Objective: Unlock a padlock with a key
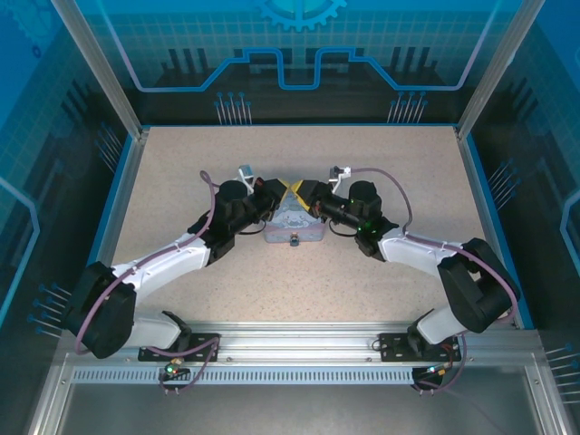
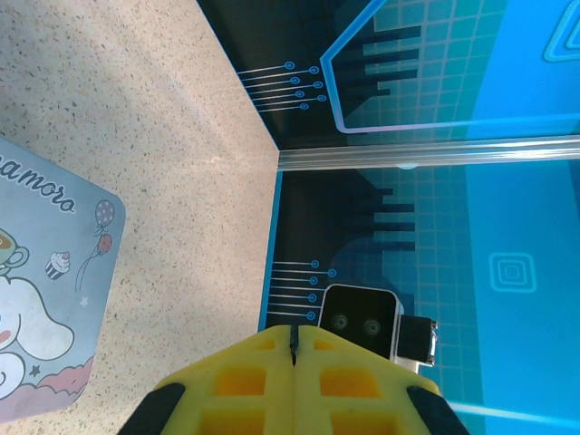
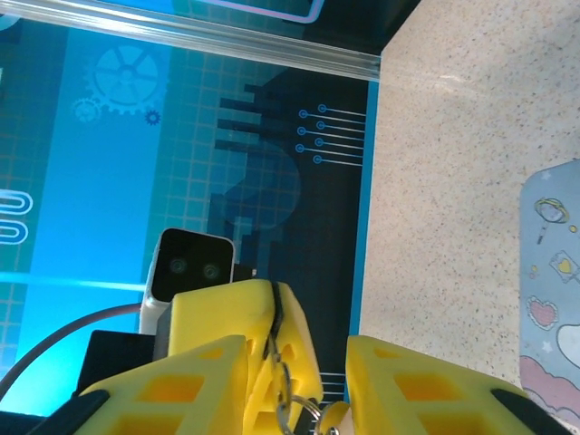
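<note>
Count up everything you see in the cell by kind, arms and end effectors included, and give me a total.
Robot arms: 2, left arm and right arm
End effectors: 2, left end effector and right end effector
Tin box: 1
Padlock: 1
Key: 1
Total: 7

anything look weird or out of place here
Nothing spilled or damaged. One oddity: the shut left gripper sits between the open jaws of the right gripper, with a small metal ring hanging at its seam, over the lavender tin.
</note>
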